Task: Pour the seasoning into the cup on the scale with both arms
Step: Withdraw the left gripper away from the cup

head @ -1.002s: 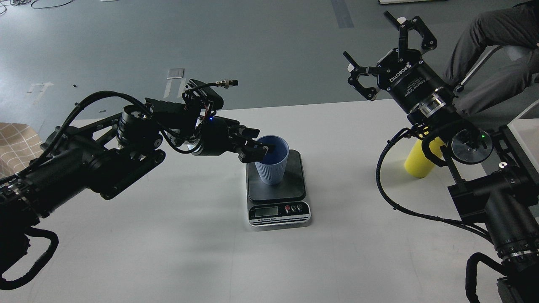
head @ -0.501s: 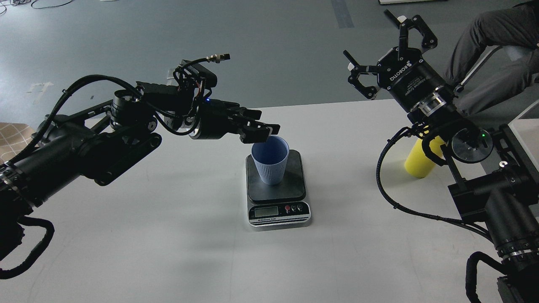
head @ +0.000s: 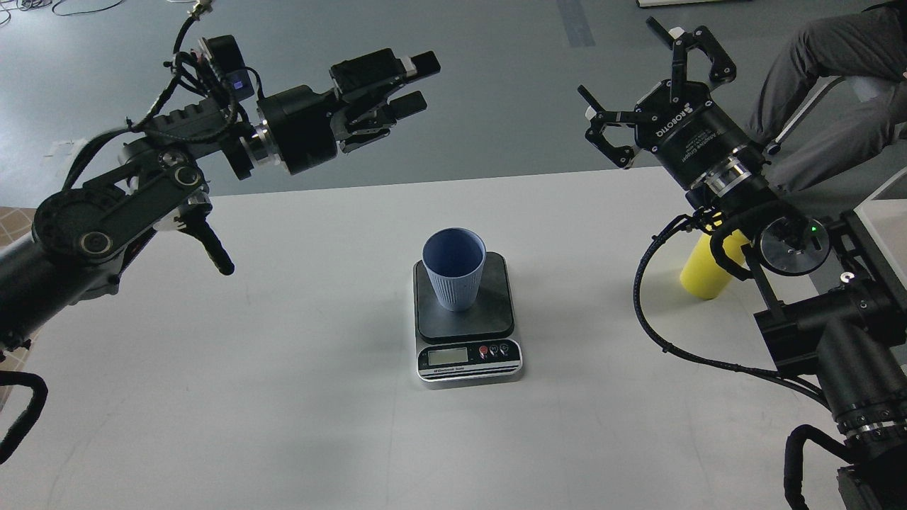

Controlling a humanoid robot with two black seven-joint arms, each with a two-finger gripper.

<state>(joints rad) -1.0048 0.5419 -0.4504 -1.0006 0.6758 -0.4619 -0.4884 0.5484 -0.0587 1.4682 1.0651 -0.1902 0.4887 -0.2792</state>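
The light blue ribbed cup (head: 453, 273) stands upright on the dark platform of the scale (head: 496, 315), in the middle of the white table. My left gripper (head: 419, 83) is open and empty, raised high above the table's far edge, up and left of the cup. My right gripper (head: 641, 78) is open wide and empty, held high at the far right. The yellow seasoning bottle (head: 700, 273) stands on the table at the right. Only its lower body shows; my right arm hides its top and nozzle.
A seated person's legs (head: 829, 64) are beyond the table's far right corner. A white box edge (head: 882, 212) is at the right border. A patterned cloth (head: 8, 216) lies off the table's left side. Grey floor lies beyond the table.
My left gripper has let go of the cup's rim and risen up and away to the left, high above the table. The cup stays on the scale. The right arm has not moved.
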